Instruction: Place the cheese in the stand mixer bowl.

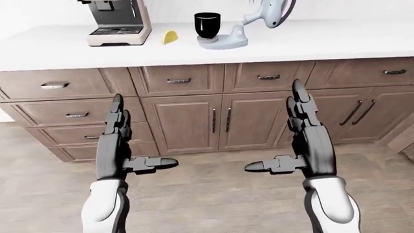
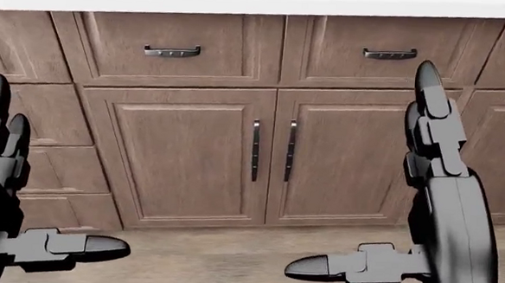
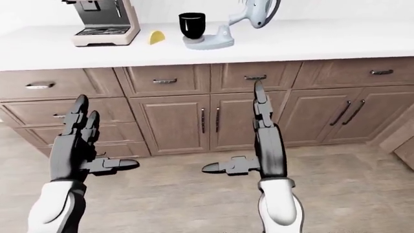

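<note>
Both hands empty and spread: left hand point(image 1: 120, 145) and right hand point(image 1: 304, 141) held up with fingers straight and thumbs pointing inward, grasping nothing, hanging over the floor point(image 1: 213, 194) and well short of the counter point(image 1: 336, 41). Cheese point(image 1: 169, 37) is the small yellow wedge on the countertop, between the coffee machine point(image 1: 120, 22) and the stand mixer point(image 1: 249, 24), near the mixer's black bowl point(image 1: 207, 24) but not touching it. Mixer head looks tilted up, so the bowl seems open from above, though I can't see inside. Risks from here, as I judge them: the wedge is small and sits far in from the counter edge at upper left of the eye views, so the robot has to close in on the cabinets point(image 2: 268, 162) and reach; stopping short means leaning from the waist and a balance problem. The head view shows only cabinet fronts, no cheese, so the grasp will rely on the eye views. A three-finger pinch on a wedge can squirt it sideways toward the coffee machine. On the transfer, an arm swing could clip the raised mixer head or knock the bowl off its base.
</note>
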`<state>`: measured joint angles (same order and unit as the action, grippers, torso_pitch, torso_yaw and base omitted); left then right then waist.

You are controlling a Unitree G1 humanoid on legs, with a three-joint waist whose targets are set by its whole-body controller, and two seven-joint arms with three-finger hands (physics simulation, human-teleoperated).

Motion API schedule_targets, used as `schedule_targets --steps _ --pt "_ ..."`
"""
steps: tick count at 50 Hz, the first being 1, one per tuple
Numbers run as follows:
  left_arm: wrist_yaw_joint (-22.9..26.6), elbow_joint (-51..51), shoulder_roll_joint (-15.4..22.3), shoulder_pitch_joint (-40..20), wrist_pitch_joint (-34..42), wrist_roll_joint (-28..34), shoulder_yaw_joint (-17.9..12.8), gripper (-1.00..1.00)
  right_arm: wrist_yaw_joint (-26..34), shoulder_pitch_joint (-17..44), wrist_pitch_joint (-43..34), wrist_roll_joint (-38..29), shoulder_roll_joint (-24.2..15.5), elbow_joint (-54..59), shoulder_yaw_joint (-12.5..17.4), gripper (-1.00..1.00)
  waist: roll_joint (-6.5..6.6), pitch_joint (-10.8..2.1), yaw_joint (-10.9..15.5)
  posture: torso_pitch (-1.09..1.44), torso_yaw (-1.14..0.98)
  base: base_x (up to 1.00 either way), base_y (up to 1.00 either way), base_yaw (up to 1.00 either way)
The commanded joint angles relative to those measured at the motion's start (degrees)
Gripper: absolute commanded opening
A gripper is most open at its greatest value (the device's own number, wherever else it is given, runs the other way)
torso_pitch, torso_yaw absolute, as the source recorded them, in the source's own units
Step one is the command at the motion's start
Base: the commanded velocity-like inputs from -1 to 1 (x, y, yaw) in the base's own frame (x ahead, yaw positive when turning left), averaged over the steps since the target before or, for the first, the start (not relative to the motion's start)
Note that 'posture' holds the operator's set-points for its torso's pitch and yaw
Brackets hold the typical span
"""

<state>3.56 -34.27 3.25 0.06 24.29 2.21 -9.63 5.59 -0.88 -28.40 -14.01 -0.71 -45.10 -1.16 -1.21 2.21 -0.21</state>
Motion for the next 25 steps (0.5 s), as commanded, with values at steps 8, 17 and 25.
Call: schedule_targets --steps 8,17,25 --pt "0.1 -2.5 -0.1 -0.5 -1.8 0.0 0.3 1.0 -0.4 0.6 1.4 -0.3 -0.1 -1.8 0.0 1.0 -1.37 -1.43 -0.5 0.0 0.0 0.0 0.26 0.0" --pt "0.0 -2.0 -0.1 -0.5 -2.1 0.2 0.4 1.0 -0.4 0.6 1.6 -0.3 -0.1 -1.6 0.1 1.0 3.69 -0.42 -0.7 0.0 0.0 0.0 0.08 0.0" --pt "0.1 -1.9 -0.1 -0.6 -2.2 0.1 0.3 1.0 -0.4 0.5 1.7 -0.3 -0.1 -1.9 0.1 1.0 -0.79 -0.37 0.5 0.0 0.0 0.1 0.0 0.0"
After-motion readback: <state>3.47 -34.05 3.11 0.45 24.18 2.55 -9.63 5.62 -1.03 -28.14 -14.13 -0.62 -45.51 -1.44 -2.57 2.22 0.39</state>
